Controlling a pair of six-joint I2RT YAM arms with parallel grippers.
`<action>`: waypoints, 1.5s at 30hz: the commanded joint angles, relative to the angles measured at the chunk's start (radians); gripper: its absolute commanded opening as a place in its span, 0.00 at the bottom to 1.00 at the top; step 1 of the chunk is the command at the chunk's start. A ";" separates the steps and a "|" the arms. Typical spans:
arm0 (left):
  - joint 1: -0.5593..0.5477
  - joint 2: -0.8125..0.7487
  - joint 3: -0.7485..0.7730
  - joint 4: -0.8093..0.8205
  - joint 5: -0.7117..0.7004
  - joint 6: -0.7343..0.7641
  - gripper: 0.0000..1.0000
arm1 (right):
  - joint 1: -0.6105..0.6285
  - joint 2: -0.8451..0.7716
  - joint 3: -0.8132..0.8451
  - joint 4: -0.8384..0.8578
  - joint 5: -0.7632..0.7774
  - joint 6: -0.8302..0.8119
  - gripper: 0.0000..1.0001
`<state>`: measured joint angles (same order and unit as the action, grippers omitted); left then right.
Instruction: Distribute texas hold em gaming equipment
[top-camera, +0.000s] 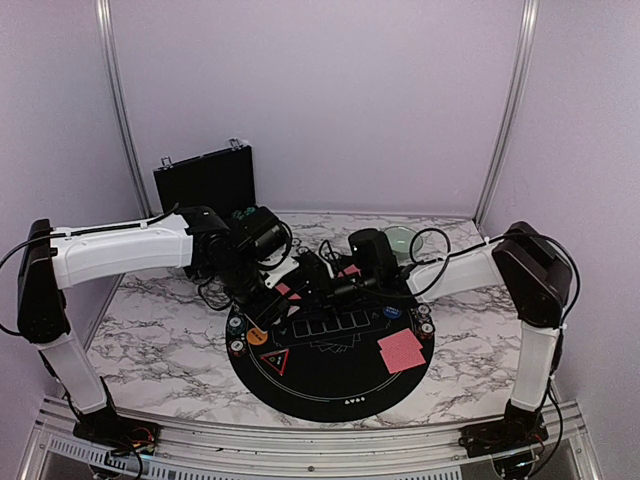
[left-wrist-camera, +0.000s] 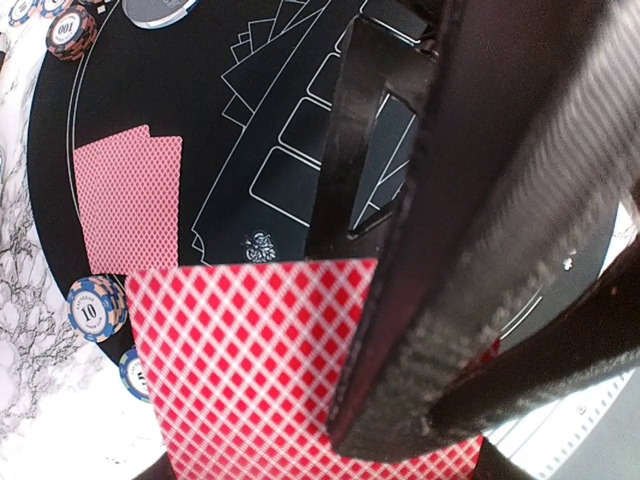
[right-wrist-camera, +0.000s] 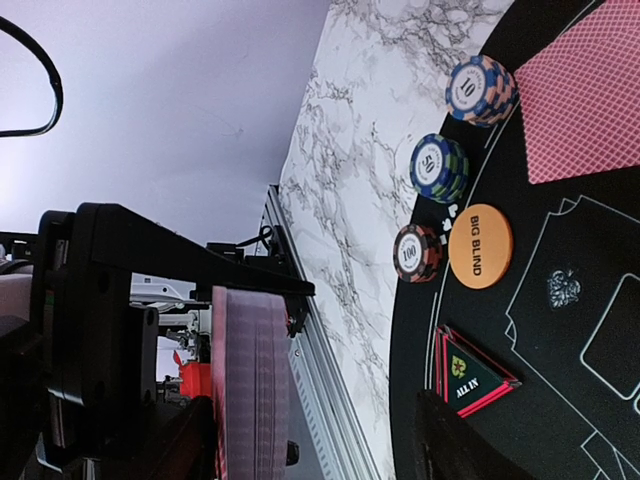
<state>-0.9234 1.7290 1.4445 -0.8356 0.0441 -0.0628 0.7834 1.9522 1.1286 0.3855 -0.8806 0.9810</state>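
— Nearest us, from above, what do we have?
— Metal rail (top-camera: 300, 440) with both arm bases. Beyond it we see a round black mat (top-camera: 330, 385) on a marble-patterned table (top-camera: 160, 330), pale lilac walls, and a black case (top-camera: 205, 178) and green bowl (top-camera: 402, 242) at the back. Left gripper (top-camera: 272, 292) and right gripper (top-camera: 318, 280) meet over the mat's far part.
— The left wrist?
— Left gripper clamps the red-backed deck (left-wrist-camera: 250, 380) above the mat. The right gripper's jaws stand parted, one woven-black finger (left-wrist-camera: 480, 250) across the top card. Dealt cards (left-wrist-camera: 130, 200) lie on the mat near chips (left-wrist-camera: 97, 308) marked "10" and "100".
— The right wrist?
— We see the deck edge-on, aloft. Three chip stacks (right-wrist-camera: 438, 168) read "10", "50" and "100", the orange disc (right-wrist-camera: 480, 246) "BIG BLIND", the triangular marker (right-wrist-camera: 470, 372) "ALL IN".
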 joint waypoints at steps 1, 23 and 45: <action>-0.003 -0.039 0.010 0.007 0.007 0.008 0.50 | -0.014 -0.036 -0.011 -0.028 0.025 -0.021 0.65; -0.004 -0.041 -0.001 0.010 0.005 0.003 0.50 | -0.019 -0.079 -0.021 -0.043 0.037 -0.033 0.64; -0.002 -0.040 -0.008 0.010 -0.001 0.008 0.50 | -0.046 -0.144 -0.048 -0.063 0.044 -0.041 0.60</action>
<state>-0.9234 1.7271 1.4441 -0.8352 0.0441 -0.0628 0.7486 1.8534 1.0828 0.3340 -0.8467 0.9562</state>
